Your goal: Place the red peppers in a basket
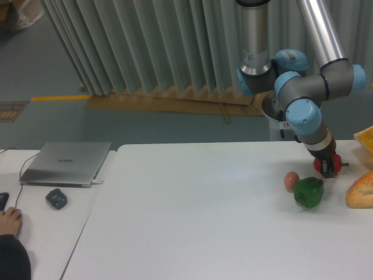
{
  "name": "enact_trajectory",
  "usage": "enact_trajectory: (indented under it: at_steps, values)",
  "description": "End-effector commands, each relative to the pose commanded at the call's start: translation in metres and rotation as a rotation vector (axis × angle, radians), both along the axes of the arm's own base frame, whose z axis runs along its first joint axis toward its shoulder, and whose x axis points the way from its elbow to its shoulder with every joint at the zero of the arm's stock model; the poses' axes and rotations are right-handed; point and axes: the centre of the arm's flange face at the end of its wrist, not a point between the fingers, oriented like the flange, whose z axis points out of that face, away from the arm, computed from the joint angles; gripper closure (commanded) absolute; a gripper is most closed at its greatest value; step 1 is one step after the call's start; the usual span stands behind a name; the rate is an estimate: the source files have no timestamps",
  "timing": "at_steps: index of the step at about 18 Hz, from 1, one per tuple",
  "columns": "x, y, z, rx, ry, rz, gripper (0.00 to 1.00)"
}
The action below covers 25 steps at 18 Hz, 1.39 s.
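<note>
While the arm bends down at right, pincer [327,167] clamped around red pepper [319,164], above green pepper [309,193].

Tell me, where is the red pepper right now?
The red pepper sits far right on the table, mostly hidden behind the gripper, just above the green pepper.

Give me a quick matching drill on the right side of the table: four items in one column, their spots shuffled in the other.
1. red pepper
2. green pepper
3. egg-like ball
4. bread loaf

A. cut off by the right frame edge
B. left of the green pepper
C. at the gripper
D. between ball and loaf

Pairs: 1-C, 2-D, 3-B, 4-A
</note>
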Motion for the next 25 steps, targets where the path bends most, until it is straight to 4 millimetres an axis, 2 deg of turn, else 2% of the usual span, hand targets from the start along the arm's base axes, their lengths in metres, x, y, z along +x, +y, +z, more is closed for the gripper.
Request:
enact_trajectory:
  at_steps: [2, 4, 8, 10, 12, 14, 17, 23, 25]
  values:
    - [-0.002, 0.001, 0.004, 0.003, 0.003, 0.002, 0.48]
    - [-0.007, 0.006, 0.018, 0.017, 0.006, 0.005, 0.48]
    - [-0.025, 0.019, 0.069, 0.113, -0.017, 0.048, 0.48]
    - [-0.037, 0.013, 0.087, 0.133, -0.031, 0.072, 0.48]
    - [-0.042, 0.004, 0.095, 0.139, -0.021, 0.09, 0.48]
    - [-0.057, -0.005, 0.106, 0.166, -0.003, 0.122, 0.48]
    - [-0.089, -0.019, 0.126, 0.27, -0.021, 0.201, 0.48]
    - [-0.135, -0.046, 0.143, 0.311, 0.007, 0.224, 0.48]
    - [-0.147, -0.05, 0.14, 0.333, 0.046, 0.246, 0.48]
